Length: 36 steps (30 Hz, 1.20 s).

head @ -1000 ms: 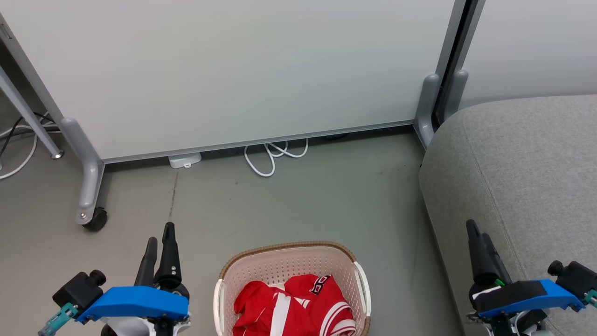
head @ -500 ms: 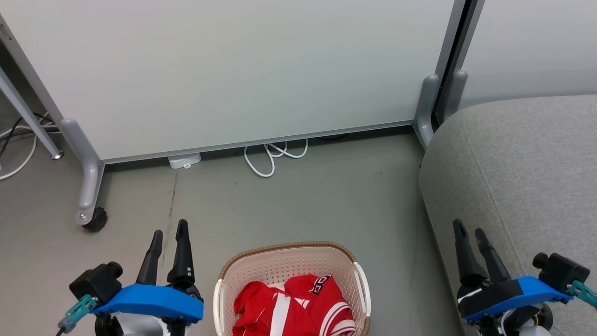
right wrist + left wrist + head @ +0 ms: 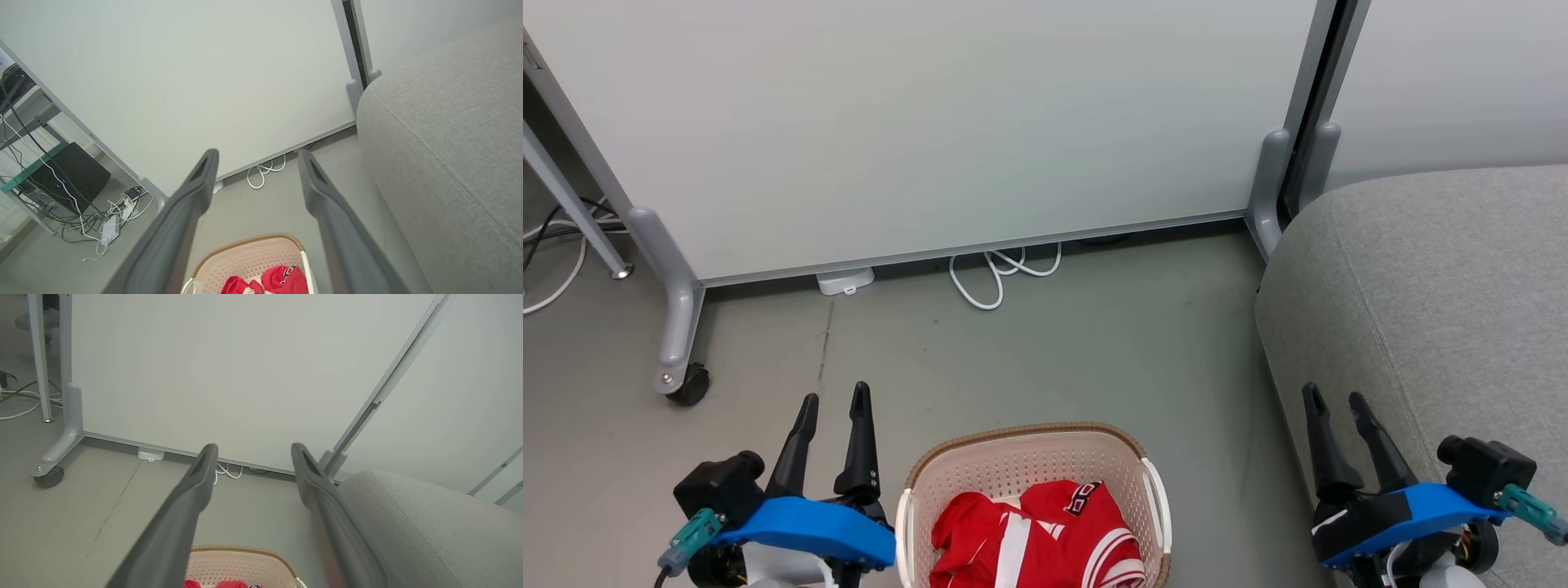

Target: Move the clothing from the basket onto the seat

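Red clothing (image 3: 1037, 535) with white stripes and a small black-and-white patch lies bunched in the cream basket (image 3: 1029, 441) on the floor at the bottom middle of the head view. The basket's brown rim (image 3: 249, 241) and some red cloth (image 3: 282, 279) show low in the right wrist view, and the basket (image 3: 241, 559) sits at the bottom of the left wrist view. My left gripper (image 3: 835, 400) stands open just left of the basket. My right gripper (image 3: 1336, 398) is open at the front edge of the grey seat (image 3: 1445, 294). Nothing is between either pair of fingers.
A white partition panel (image 3: 931, 122) on grey castor legs (image 3: 682, 327) stands behind the basket. A white cable loop (image 3: 1001, 273) and a small white box (image 3: 845, 280) lie at its foot. More cables and a dark box (image 3: 69, 175) sit off to the left.
Both grippers have kept their fingers open. The left one has shifted right toward the basket and the right one left, still at the seat's front. Basket and clothing have not moved.
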Motion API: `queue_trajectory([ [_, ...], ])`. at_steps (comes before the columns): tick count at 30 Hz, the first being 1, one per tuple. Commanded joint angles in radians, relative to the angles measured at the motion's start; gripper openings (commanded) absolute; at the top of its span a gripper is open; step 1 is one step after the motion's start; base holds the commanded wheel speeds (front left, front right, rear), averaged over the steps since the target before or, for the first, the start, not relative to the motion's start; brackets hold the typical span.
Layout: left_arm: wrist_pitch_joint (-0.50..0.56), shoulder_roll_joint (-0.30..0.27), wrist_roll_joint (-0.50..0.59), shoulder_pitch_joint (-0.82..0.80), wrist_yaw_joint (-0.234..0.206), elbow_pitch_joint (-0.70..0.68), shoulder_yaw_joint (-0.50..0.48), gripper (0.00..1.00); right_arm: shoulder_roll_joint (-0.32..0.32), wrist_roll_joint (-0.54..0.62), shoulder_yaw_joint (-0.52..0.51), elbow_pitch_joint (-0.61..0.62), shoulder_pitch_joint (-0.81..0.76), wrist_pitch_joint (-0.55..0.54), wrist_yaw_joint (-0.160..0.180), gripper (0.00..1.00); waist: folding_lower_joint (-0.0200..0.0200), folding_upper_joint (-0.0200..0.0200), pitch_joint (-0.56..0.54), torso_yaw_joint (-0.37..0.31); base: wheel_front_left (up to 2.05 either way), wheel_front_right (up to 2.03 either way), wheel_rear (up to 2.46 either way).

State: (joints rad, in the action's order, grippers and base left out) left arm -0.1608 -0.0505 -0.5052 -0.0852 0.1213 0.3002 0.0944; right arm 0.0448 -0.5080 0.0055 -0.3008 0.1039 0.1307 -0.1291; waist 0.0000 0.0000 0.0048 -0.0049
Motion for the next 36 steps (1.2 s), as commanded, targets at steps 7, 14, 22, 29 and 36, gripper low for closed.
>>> queue_trajectory([
  [7,-0.024,-0.006,0.088,-0.024,0.005,0.008,0.007,1.0,0.007,0.09,0.005,0.008,0.025,0.021,-0.002,1.0,0.0,0.0,0.0,-0.002,0.0,0.0,0.0],
  [14,-0.039,-0.005,0.139,-0.024,-0.002,0.018,0.006,1.0,0.007,0.147,0.003,0.007,0.022,0.029,-0.002,1.0,0.0,0.0,-0.001,-0.002,0.0,0.0,0.0],
  [22,-0.055,-0.003,0.191,-0.026,-0.008,0.035,-0.002,1.0,0.007,0.22,-0.007,0.005,0.021,0.035,-0.002,1.0,0.0,0.0,-0.002,-0.002,0.0,0.0,0.0],
  [29,-0.07,-0.003,0.234,-0.025,-0.014,0.058,-0.01,1.0,0.008,0.28,-0.012,0.005,0.017,0.041,-0.002,1.0,0.0,0.0,-0.006,-0.002,0.0,0.0,0.0],
  [36,-0.082,-0.001,0.256,-0.03,-0.015,0.079,-0.017,1.0,0.008,0.334,-0.01,0.009,0.016,0.048,-0.002,1.0,0.0,0.0,-0.007,-0.002,0.0,0.0,0.0],
])
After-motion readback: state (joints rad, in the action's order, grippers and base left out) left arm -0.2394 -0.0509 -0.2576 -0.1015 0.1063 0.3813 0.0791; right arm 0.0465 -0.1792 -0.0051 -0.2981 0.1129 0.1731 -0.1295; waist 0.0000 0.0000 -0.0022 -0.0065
